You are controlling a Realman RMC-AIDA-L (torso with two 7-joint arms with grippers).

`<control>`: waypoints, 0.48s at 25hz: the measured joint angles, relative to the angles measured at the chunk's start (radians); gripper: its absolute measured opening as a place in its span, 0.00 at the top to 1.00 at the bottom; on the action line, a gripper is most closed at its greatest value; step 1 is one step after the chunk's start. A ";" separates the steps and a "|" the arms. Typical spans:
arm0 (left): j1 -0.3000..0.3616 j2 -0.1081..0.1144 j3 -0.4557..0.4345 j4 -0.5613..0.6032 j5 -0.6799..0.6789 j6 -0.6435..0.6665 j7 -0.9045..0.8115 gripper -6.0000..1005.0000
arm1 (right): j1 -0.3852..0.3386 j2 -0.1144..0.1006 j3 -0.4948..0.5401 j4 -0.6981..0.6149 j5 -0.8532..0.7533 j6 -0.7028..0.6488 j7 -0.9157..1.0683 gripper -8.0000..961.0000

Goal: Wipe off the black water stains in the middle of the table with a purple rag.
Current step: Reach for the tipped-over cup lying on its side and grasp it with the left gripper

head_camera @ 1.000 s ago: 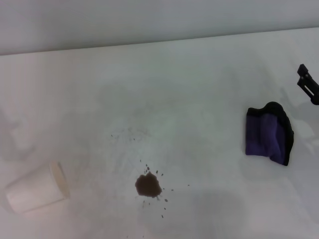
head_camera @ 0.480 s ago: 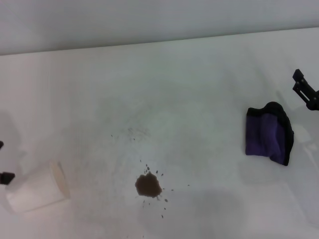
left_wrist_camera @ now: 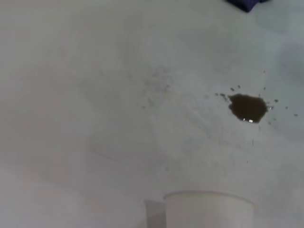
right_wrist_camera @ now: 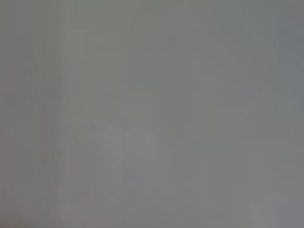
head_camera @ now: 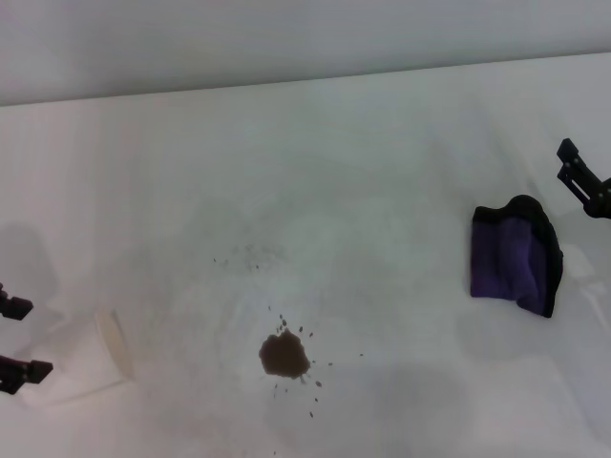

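The right tool (head_camera: 583, 181) hangs at the worktop's (head_camera: 363, 172) right edge, just beyond and to the right of the purple rag (head_camera: 516, 256), not touching it; whether it is open or closed cannot be told. The rag lies bunched, well apart from the black water stains (head_camera: 284, 356), which sit far to that tool's left. The left tool (head_camera: 14, 340) stands spread open about the closed end of a white paper cup (head_camera: 91, 351) lying on its side; the cup's inside is hidden.
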 joint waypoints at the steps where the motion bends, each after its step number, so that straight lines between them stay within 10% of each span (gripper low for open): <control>1: 0.001 -0.005 0.003 -0.002 0.007 0.007 0.003 0.13 | -0.001 0.000 0.000 0.001 0.000 0.001 0.000 0.10; 12: 0.008 -0.057 0.029 -0.051 0.067 0.125 0.066 0.14 | -0.005 -0.001 0.000 0.001 0.000 0.011 0.000 0.10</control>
